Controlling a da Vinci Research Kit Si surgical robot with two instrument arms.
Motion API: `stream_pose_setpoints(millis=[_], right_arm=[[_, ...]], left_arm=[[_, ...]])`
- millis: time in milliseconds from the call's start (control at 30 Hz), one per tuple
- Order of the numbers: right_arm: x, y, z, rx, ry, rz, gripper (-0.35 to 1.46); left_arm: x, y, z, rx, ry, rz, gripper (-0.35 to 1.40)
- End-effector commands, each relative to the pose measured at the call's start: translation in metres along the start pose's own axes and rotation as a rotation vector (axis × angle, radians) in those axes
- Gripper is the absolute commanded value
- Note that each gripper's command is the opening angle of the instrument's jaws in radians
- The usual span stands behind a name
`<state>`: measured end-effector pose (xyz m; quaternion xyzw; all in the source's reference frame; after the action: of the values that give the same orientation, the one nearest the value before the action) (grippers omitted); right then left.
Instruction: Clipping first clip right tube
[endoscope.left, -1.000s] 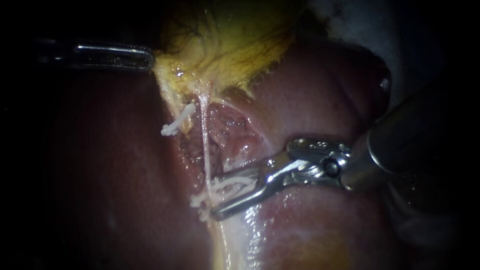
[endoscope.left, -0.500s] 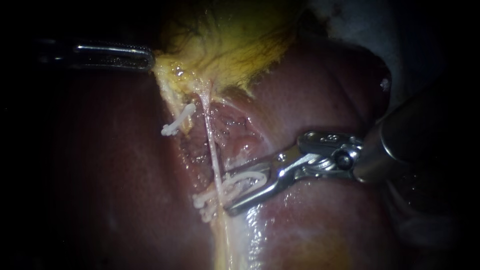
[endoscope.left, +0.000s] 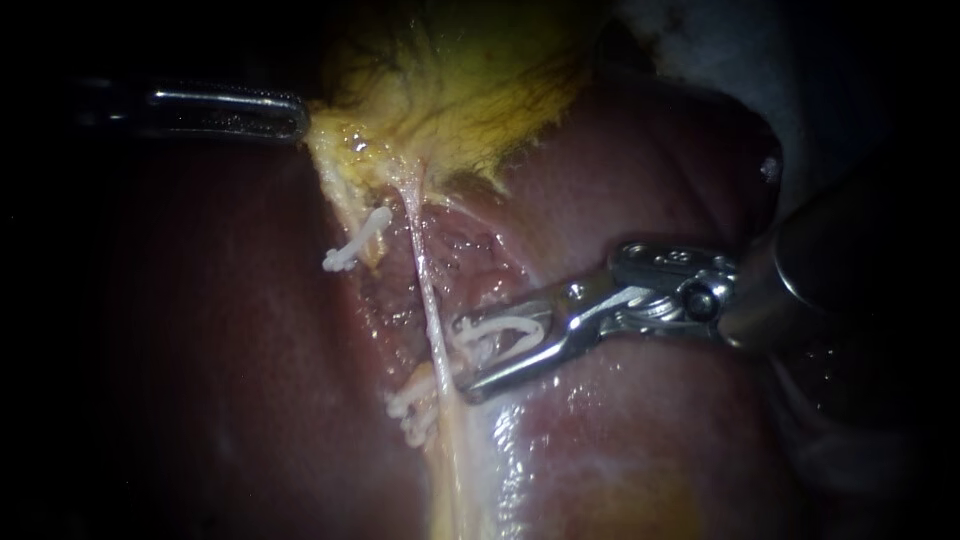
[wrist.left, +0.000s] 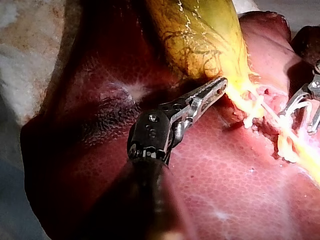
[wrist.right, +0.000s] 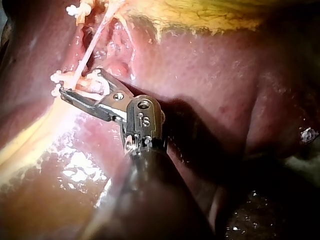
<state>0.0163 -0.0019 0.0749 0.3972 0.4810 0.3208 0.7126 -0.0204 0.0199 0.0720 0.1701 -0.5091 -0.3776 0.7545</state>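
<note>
**Clip held open just short of the right tube**

Nearest, my right instrument (endoscope.left: 466, 358) lies low across the liver (endoscope.left: 620, 440); its jaws stand wide yet bear from both sides on a white clip (endoscope.left: 508, 332), which keeps the clip spread so it can pass round a tube; the tips stop just beside the right tube (endoscope.left: 424, 280), not yet around it, so no clip sits on that strand as far as I can see. The tube runs taut and bare from the gallbladder down to the pale tissue below, which is probably why the jaws come at it crosswise; two white clips (endoscope.left: 408, 412) sit near its lower end, and another clip (endoscope.left: 357, 240) sits on a short stub to its left. Farthest, my left instrument (endoscope.left: 296, 118) has its jaws clamped together on the gallbladder (endoscope.left: 470, 90) edge, seemingly pulling it aside to stretch the tube.
</note>
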Motion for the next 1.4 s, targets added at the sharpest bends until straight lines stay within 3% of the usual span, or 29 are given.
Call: stream_pose_setpoints(millis=[33, 267, 367, 500, 667, 1100, 1233, 1400], right_arm=[[-0.0001, 0.0003, 0.0001, -0.004, 0.002, 0.0, 0.6], [-0.0004, 0.002, 0.0009, 0.014, -0.014, -0.004, 0.6], [-0.0003, 0.0023, 0.0017, 0.048, -0.035, -0.006, 0.6], [0.0, 0.0022, 0.0028, 0.116, -0.016, -0.009, 0.6], [0.0001, 0.0014, 0.0039, 0.198, 0.028, -0.012, 0.6], [-0.0003, -0.0019, 0.0052, 0.372, 0.076, -0.09, 0.55], [-0.0005, -0.0027, 0.0055, 0.396, 0.067, -0.124, 0.52], [-0.0004, -0.0027, 0.0055, 0.4, 0.081, -0.175, 0.46]], left_arm=[[0.0, 0.0, 0.0, 0.0, 0.0, 0.0, -0.35], [0.0, 0.0, 0.0, 0.0, 0.0, 0.0, -0.35], [0.0, 0.0, 0.0001, 0.0, 0.0, 0.0, -0.35], [0.0, 0.0, 0.0001, -0.001, 0.0, 0.0, -0.35], [-0.0001, 0.0, 0.0001, -0.001, 0.0, 0.0, -0.35], [-0.0001, 0.0, 0.0002, -0.001, 0.0, 0.0, -0.35], [0.0, 0.0, 0.0002, -0.001, 0.0, 0.0, -0.35], [0.0, 0.0, 0.0002, -0.001, 0.0, 0.0, -0.35]])
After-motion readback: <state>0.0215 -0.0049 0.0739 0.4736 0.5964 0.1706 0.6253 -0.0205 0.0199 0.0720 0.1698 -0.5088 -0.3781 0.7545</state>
